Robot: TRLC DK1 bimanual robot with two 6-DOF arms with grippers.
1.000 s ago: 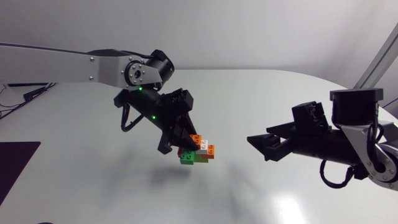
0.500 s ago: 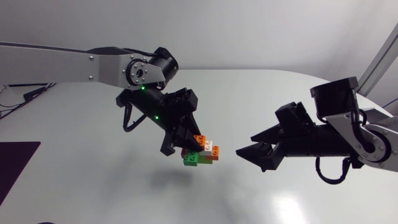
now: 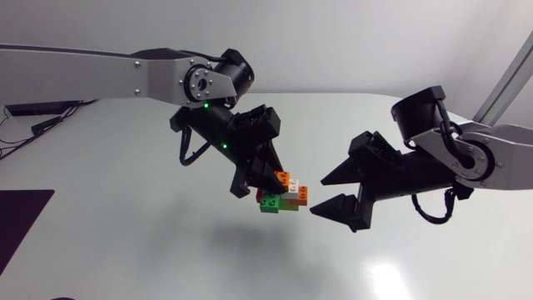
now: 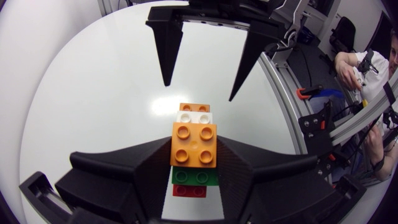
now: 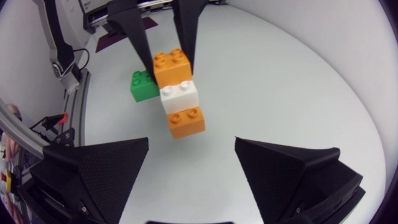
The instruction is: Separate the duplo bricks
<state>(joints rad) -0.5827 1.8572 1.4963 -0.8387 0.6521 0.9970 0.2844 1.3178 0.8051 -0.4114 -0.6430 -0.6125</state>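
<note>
Duplo stack (image 3: 281, 193) held off the table (image 3: 125, 242) between the fingers of the left gripper (image 3: 260, 188), whose jaws are closed narrowly on it from two sides, pressing the flanks of the large orange brick (image 4: 194, 144). The stack's long axis runs straight out ahead of these jaws. Its free end points into the gap of the right gripper (image 3: 320, 196), which stands near that end and apart from it, with its jaws spread wide and nothing between them. From the held end outward along the axis come the large orange brick, a white brick (image 4: 193, 116) and a small orange brick (image 5: 186, 121). A green brick (image 4: 195, 177) and a red brick (image 4: 189, 190) sit behind the large orange one, deep between the left fingers. The studs face the left wrist camera.
</note>
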